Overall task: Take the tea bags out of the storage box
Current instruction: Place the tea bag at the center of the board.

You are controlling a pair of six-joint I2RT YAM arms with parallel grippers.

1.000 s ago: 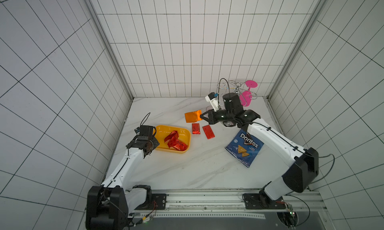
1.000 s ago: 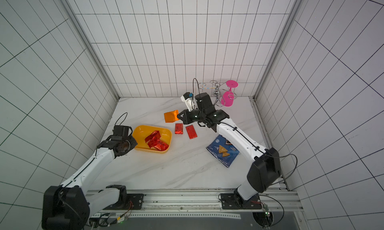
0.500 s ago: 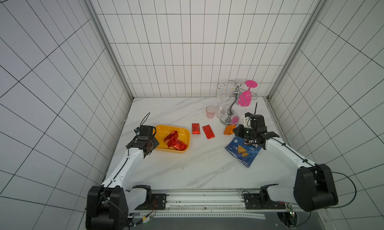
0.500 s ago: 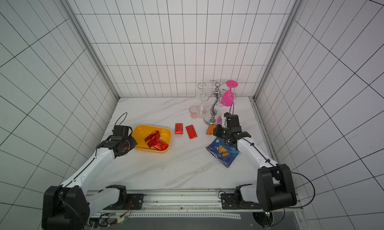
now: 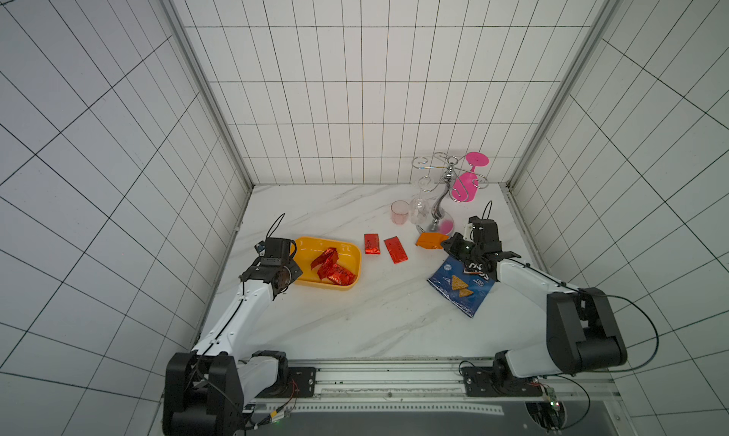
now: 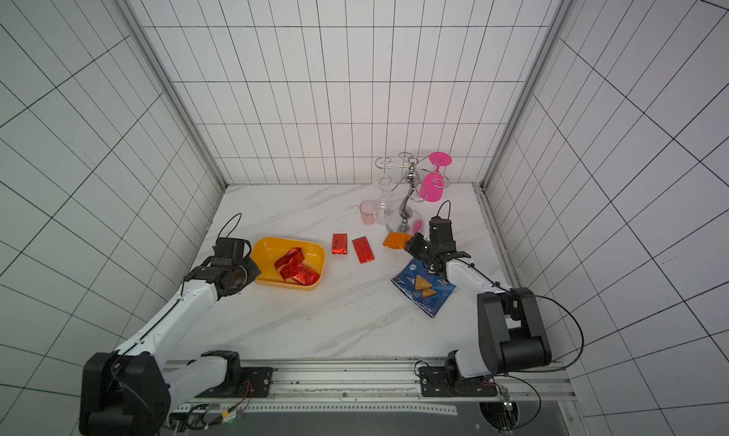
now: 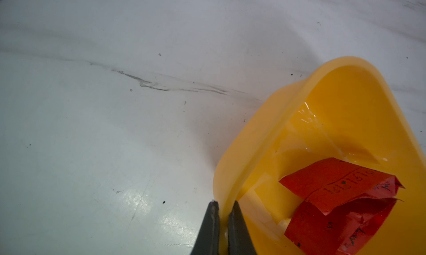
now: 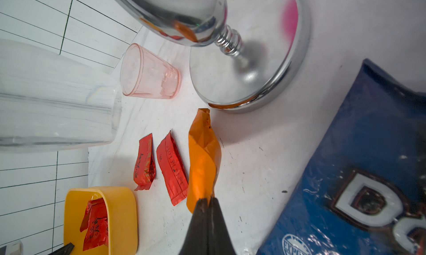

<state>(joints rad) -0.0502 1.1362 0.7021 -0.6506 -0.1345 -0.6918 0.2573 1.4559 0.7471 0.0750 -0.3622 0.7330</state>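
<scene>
orange foil sachet [image 8: 202, 150] sat pinched between right gripper [image 8: 207, 199] fingers, best released low and gently; left gripper [image 7: 224, 204] clenched the rim of the shallow yellow plastic tub [image 7: 272, 108]

White arm links [image 5: 244, 308], bulky black joints [image 5: 580, 331], black wrists [image 5: 276, 250]

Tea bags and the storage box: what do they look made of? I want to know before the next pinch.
The red tea bags look like metallised foil: shiny only in places, with sharp creases and glints. The orange tea bag is a smoother film with a duller sheen and soft folds; I cannot tell whether it is foil or plastic. The storage box looks like moulded plastic: glossy, with a rounded lip and wet-looking highlights.
</scene>
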